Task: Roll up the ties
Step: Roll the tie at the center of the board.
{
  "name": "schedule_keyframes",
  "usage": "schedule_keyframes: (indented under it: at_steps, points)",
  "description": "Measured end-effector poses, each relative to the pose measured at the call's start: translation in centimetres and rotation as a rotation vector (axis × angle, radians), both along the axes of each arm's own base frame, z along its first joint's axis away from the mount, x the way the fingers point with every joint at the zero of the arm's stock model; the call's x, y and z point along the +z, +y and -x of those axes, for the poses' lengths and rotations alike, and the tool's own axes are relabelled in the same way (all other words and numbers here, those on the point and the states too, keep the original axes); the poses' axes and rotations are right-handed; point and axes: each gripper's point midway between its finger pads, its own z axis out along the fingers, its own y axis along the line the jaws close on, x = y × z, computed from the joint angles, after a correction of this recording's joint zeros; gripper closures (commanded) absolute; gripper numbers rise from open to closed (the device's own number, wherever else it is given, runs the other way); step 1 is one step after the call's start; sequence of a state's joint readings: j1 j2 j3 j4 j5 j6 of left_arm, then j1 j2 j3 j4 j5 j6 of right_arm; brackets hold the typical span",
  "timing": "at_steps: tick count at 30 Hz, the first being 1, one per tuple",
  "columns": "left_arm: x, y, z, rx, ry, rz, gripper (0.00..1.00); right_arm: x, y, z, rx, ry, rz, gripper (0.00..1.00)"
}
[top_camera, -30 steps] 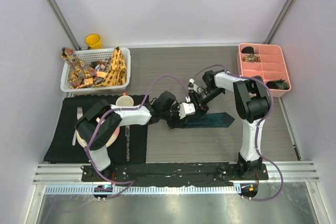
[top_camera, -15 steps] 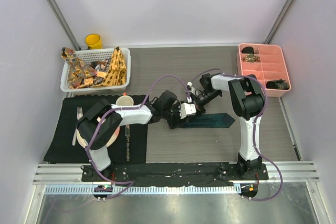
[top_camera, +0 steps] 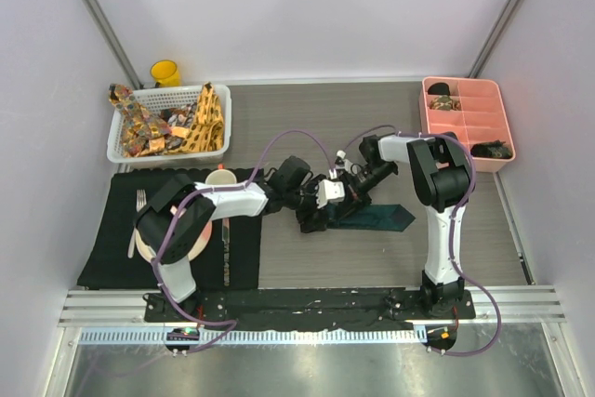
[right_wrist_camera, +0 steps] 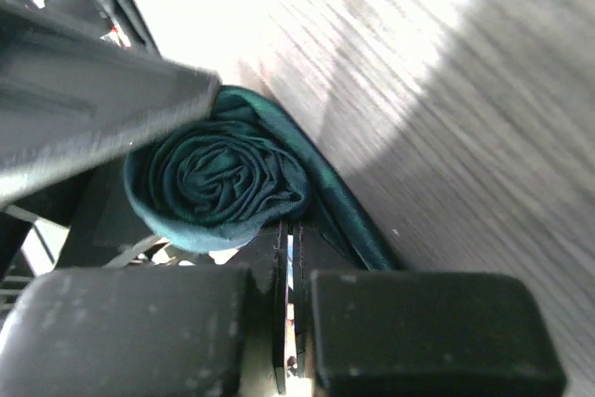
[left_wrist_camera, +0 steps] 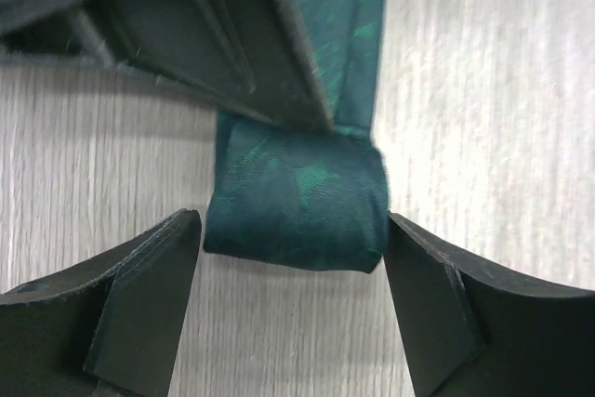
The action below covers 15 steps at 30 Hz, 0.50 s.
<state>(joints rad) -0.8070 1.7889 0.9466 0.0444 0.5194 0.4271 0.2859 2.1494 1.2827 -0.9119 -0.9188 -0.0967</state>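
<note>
Left wrist: left tool straddles teal tie (rolled); sides nearly touching.

The work surface was a counter finished in grey wood-grain laminate, with the grain running left to right in the top view. Three plain, pale walls enclosed it: a back wall, a left wall and a right wall. No windows were visible. A grey metal left post and right post stood at the rear corners. Aluminium rails ran along the near edge of the counter. A white perforated strip lay beyond them, followed by a brushed metal sheet with dull reflections. Lighting was even and diffuse, and shadows were soft. In the right wrist view, glare washed out part of the laminate.
</note>
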Motion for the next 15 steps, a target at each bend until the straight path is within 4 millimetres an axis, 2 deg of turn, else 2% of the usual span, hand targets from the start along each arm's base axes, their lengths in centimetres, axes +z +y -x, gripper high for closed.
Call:
schedule_keyframes:
  at_steps: [9, 12, 13, 15]
  points:
    - [1.7, -2.1, -0.1, -0.073, -0.007, 0.066, 0.18, -0.4, -0.5, -0.4, 0.022, -0.024, 0.059, 0.99]
    - [1.1, -2.2, 0.1, -0.083, -0.006, 0.057, 0.26, -0.5, -0.4, -0.8, 0.026, -0.024, 0.066, 0.99]
    - [0.8, -2.1, 0.1, -0.086, -0.004, 0.051, 0.35, -0.5, -0.4, -0.9, 0.027, -0.025, 0.066, 0.99]
    - [-0.1, -2.0, 0.2, -0.094, -0.003, 0.032, 0.44, -0.4, -0.3, -0.9, 0.029, -0.024, 0.066, 0.99]
